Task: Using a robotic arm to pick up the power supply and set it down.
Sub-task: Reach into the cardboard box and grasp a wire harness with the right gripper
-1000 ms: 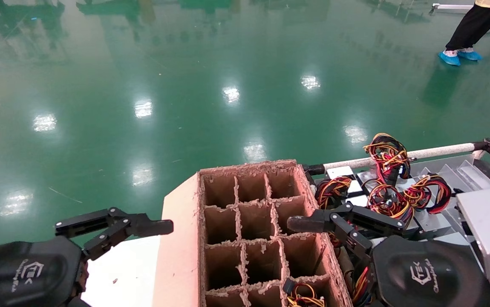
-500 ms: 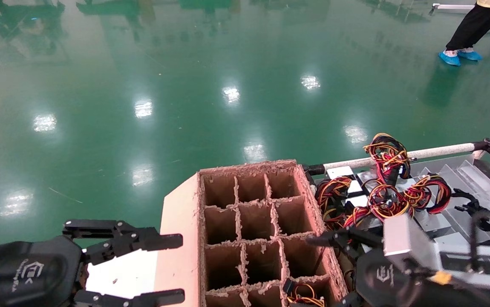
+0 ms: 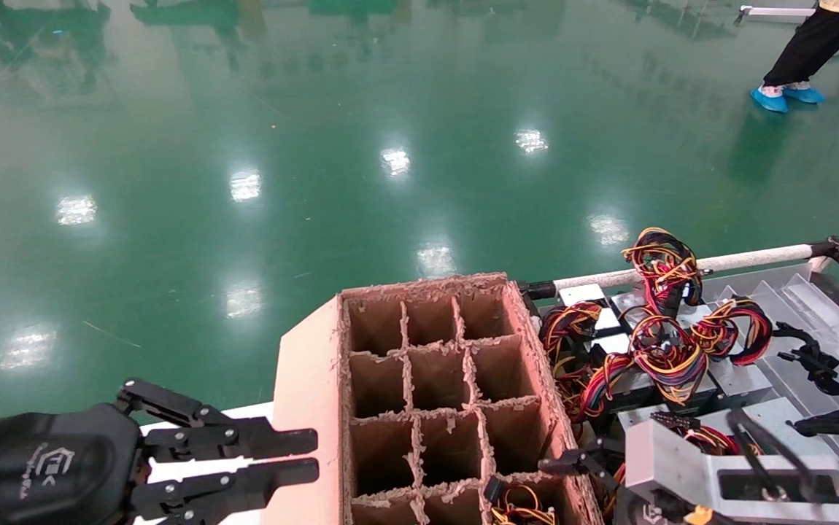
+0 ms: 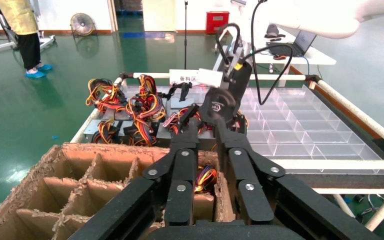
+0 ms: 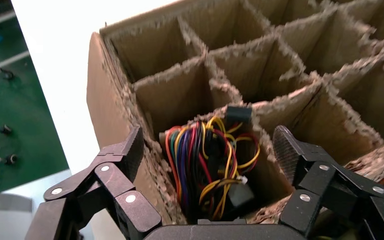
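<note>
- Hovering above the near-right cell of the brown cardboard divider box (image 3: pixel 434 394), at about five o'clock in the head view, the right black linkage gripper (image 5: pixel 210 150) is seen spread wide and empty.
- A power supply with its multicoloured cable bundle (image 5: pixel 207 165) is lodged in that cell, as it was earlier; a second earlier this gripper was reaching over the metal tray (image 3: pixel 813 306).
- The left black gripper (image 3: pixel 284 456), at seven o'clock, has been narrowed almost closed and grips nothing.
</note>
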Controlling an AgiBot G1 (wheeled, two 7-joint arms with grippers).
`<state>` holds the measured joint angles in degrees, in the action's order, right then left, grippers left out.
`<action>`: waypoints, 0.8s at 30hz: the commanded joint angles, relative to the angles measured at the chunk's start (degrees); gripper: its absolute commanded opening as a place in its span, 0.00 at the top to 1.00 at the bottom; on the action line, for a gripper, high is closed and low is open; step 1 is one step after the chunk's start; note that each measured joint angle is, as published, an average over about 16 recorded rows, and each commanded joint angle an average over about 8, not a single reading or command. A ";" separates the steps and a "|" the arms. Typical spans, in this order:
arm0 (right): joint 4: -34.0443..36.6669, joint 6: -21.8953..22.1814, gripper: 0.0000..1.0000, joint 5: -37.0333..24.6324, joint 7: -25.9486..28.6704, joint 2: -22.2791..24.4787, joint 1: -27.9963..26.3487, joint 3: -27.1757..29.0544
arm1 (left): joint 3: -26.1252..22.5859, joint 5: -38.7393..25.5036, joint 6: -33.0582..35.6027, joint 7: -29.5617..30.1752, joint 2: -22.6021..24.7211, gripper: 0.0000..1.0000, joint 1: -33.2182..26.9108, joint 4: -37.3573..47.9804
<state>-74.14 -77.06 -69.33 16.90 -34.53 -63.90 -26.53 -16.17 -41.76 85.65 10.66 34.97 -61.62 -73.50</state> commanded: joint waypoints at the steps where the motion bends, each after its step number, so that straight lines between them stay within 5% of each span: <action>1: -0.01 0.12 1.00 -1.23 0.42 -0.14 -0.32 -0.52 | -0.01 0.01 0.00 0.00 0.00 1.00 0.00 0.00; 24: -0.72 0.42 1.00 -6.97 3.80 -0.30 -1.86 -2.84 | -0.11 0.08 -0.05 -0.06 -0.05 1.00 -0.02 0.00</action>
<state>-74.79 -76.81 -76.12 20.59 -34.85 -65.79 -29.36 -16.28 -41.69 85.60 10.60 34.92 -61.64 -73.50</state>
